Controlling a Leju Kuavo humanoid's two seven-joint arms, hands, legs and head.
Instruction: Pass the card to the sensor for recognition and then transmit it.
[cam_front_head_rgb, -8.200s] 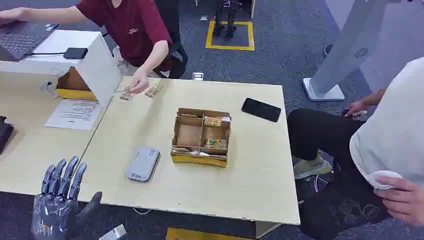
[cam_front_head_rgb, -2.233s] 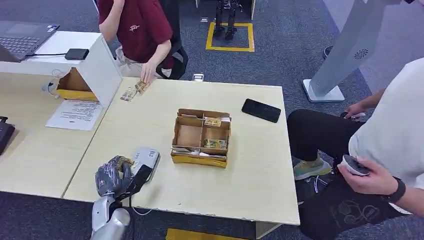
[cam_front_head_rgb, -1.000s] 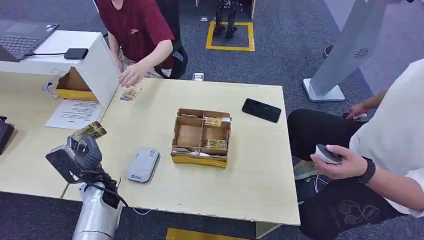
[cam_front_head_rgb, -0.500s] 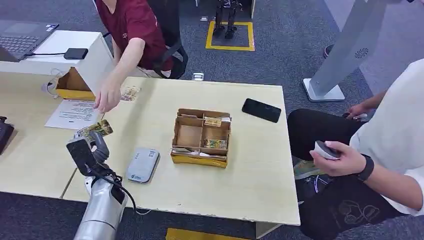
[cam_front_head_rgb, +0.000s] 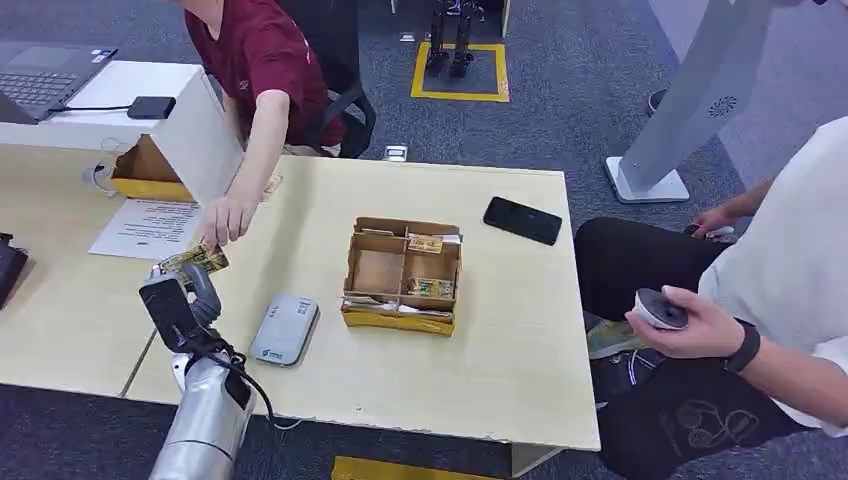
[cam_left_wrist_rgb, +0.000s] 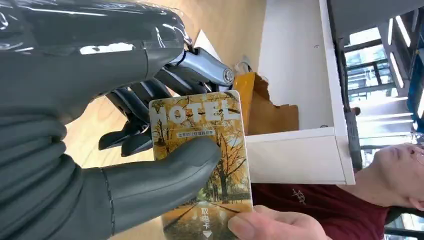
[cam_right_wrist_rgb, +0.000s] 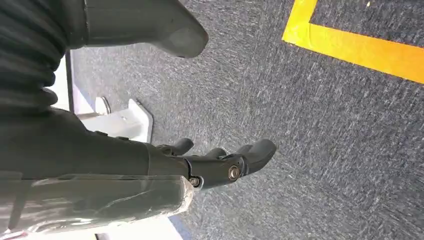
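The hotel key card (cam_left_wrist_rgb: 206, 165) is up off the table (cam_front_head_rgb: 400, 370), pinched between thumb and fingers of the left robot hand (cam_front_head_rgb: 183, 297), with a person's hand (cam_front_head_rgb: 226, 219) already on its far end. It looks thin, stiff, light and probably slick, so holding the flat faces near one end seems safest. The right robot hand (cam_right_wrist_rgb: 220, 162) hangs loosely open, holding nothing.

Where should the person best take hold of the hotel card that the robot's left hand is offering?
By the free end of the hotel card, away from the left hand, pinching its two flat faces. The thumb covers the middle; the person's hand already touches that end.
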